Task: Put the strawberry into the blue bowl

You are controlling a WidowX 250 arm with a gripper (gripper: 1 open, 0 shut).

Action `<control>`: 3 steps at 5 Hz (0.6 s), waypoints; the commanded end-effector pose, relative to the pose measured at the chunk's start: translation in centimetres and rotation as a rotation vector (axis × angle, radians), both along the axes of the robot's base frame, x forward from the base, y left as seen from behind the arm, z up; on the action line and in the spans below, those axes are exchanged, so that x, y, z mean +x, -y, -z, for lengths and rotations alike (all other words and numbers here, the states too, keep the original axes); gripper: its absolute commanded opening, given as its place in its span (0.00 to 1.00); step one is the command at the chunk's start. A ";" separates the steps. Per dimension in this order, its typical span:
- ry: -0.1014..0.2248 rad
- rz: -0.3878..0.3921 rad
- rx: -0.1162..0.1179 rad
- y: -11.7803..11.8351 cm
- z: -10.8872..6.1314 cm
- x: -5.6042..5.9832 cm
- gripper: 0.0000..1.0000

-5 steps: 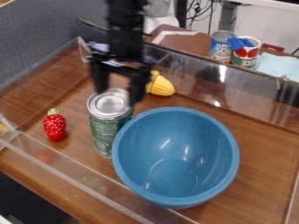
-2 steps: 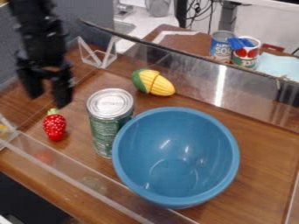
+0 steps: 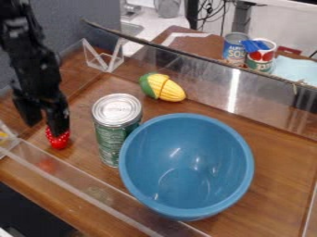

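One strawberry [image 3: 57, 139] is sitting toward the left on the table [image 3: 266, 148], left of the green-labelled can and apart from it. One blue bowl [image 3: 186, 167] is standing at the near side, right of that can, and its inside is showing only blue plastic. One robot arm [image 3: 22, 32] is reaching down at the left, and its jaws [image 3: 41, 127] are standing wide over the strawberry, partly covering it from view (whether they are touching it, this inspector cannot tell).

Three cans are being counted: the green-labelled can [image 3: 117, 128] with a silver top, standing upright between strawberry and bowl, and two more at the far right, one mostly blue and silver [image 3: 234, 49], the other red and green [image 3: 260, 57]. One yellow-green corn toy [image 3: 162, 87] is lying farther back, beyond the bowl. The green-labelled can is standing in the straight way from strawberry to bowl.

The table is showing a brown wood-like surface. A transparent barrier [image 3: 229, 88] is running along the far side, and another clear edge is crossing the near left. Beyond the far barrier, a pale blue cloth [image 3: 295, 69] is lying at the right, and dark cables [image 3: 213, 11] are hanging against a light background.
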State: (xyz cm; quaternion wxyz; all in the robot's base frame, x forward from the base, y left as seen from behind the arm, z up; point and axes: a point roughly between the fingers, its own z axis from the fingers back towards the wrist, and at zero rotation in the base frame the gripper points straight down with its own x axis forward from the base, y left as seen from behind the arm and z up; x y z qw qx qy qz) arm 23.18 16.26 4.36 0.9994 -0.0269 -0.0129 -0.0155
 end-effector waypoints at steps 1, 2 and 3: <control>0.027 -0.059 0.017 -0.6 0.4 0.7 1.00; 0.026 -0.115 0.015 -1.0 1.3 1.1 1.00; 0.037 -0.160 0.014 -1.7 0.3 0.8 0.00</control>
